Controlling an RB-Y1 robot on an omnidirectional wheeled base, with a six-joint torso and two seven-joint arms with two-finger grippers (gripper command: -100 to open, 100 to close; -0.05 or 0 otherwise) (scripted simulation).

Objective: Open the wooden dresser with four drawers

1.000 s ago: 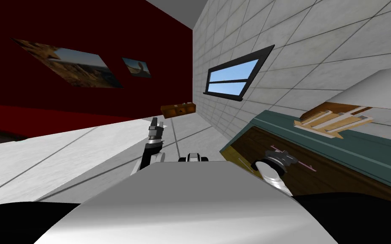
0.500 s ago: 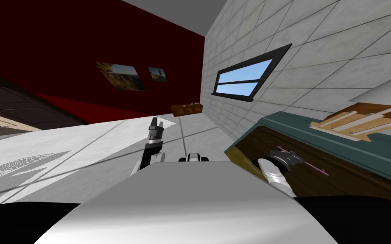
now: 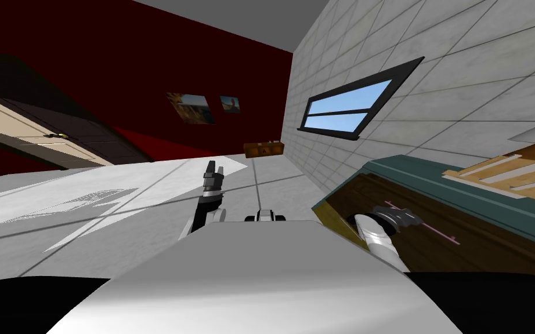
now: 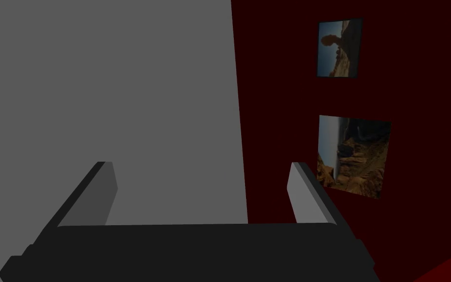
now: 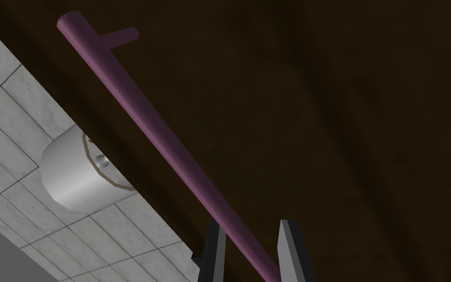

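Observation:
The dresser [image 3: 492,249] stands at my right, with a dark wood front and a teal top. A long purple bar handle [image 3: 434,227] runs across its front. My right gripper [image 3: 409,219] is at that bar. In the right wrist view the fingers [image 5: 285,245] stand open with the handle [image 5: 170,147] between them, not shut on it, against the dark wood front [image 5: 347,122]. My left gripper [image 3: 213,172] is raised in front of my chest, away from the dresser, and its fingers [image 4: 300,188] stand wide apart with nothing between them.
Pale wooden slats [image 3: 504,174] lie on the dresser's top. A tiled wall with a dark-framed window [image 3: 350,107] runs behind it. A small brown cabinet [image 3: 263,149] sits at the far corner. A door [image 3: 46,142] shows at the far left. A grey cylinder [image 5: 80,174] lies beside the dresser's edge.
My view has swung: the wall pictures and window slid right and a door has come in at the left. The right gripper stays at the handle; the left arm keeps its pose.

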